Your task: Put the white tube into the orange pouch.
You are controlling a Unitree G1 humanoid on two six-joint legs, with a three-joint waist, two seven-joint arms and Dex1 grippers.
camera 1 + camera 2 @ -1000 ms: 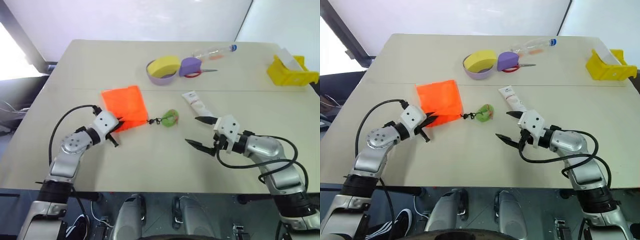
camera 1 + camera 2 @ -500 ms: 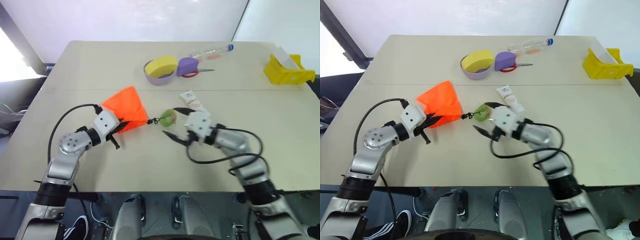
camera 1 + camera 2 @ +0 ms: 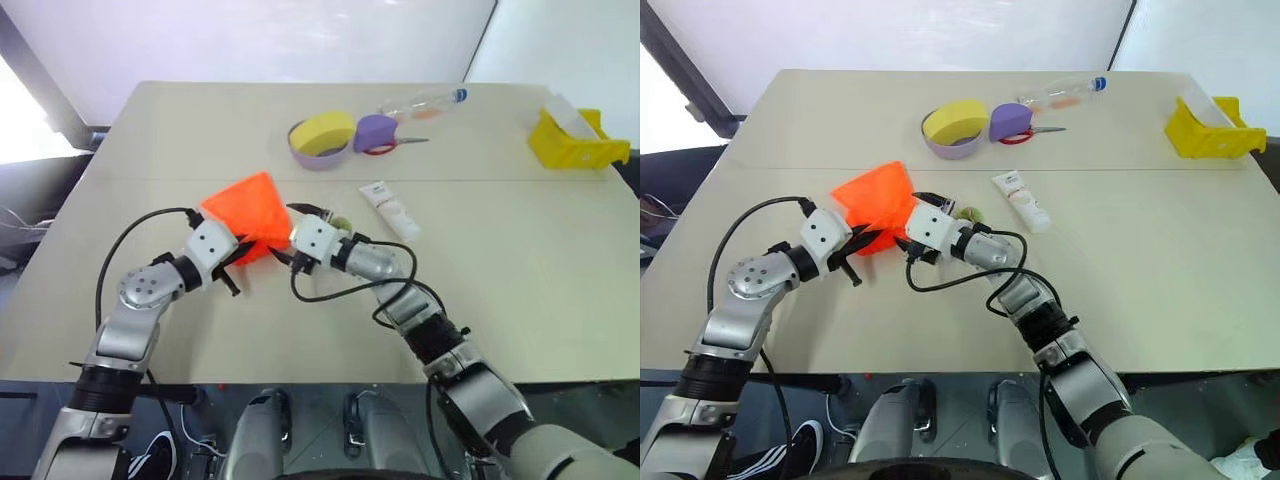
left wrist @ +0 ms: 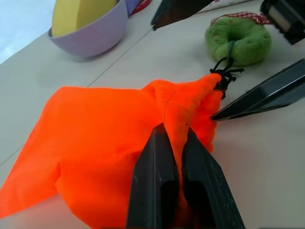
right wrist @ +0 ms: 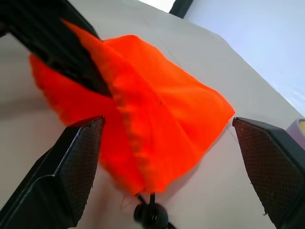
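Nearest, left gripper [image 4: 174, 157] pinches a fold of the orange pouch [image 3: 250, 212] near its corded mouth, bunching the fabric up off the table [image 3: 520, 260]; right gripper [image 5: 167, 171], jaws spread wide and empty, sits just at that mouth by the green charm [image 4: 238, 40]. Farther out, the white tube [image 3: 390, 209] lies flat on the table, untouched, apart from the pouch. Judged early: pouch held but not opened, tube neither picked up nor inserted.

No legible text or labels anywhere
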